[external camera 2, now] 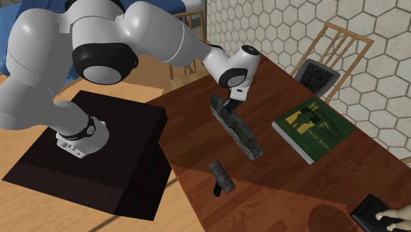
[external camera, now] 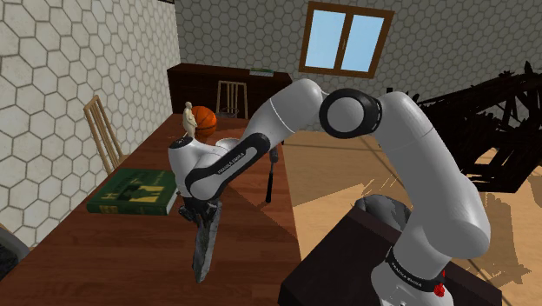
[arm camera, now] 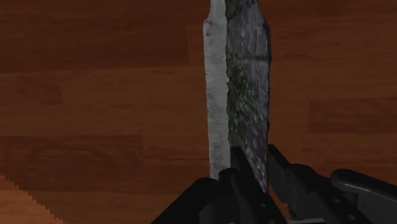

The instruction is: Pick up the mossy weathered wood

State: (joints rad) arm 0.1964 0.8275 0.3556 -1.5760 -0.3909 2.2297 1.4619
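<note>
We saw the tool point(external camera: 199, 212) pinching the mossy weathered wood point(external camera: 207, 245) at its upper end, one black finger on each side of the slab. In the wrist view the fingers point(arm camera: 289, 184) clasped the grey-green piece point(arm camera: 239, 95), which ran away from the tool over the dark brown bench point(arm camera: 95, 95). In the second exterior view the wood point(external camera 2: 238, 129) hung slanted from the tool point(external camera 2: 229, 104) above the bench point(external camera 2: 283, 178); we could not tell whether its lower end touched the surface. A small dark object point(external camera 2: 222, 178) lay near the bench edge, just beside the wood's lower end. A green book point(external camera 2: 315, 128) lay farther toward the hexagon-tiled wall, apart from the wood, with a wooden chair point(external camera 2: 339, 43) behind it. The arm's dark stand point(external camera 2: 99, 158) stood on the floor beside the bench.
</note>
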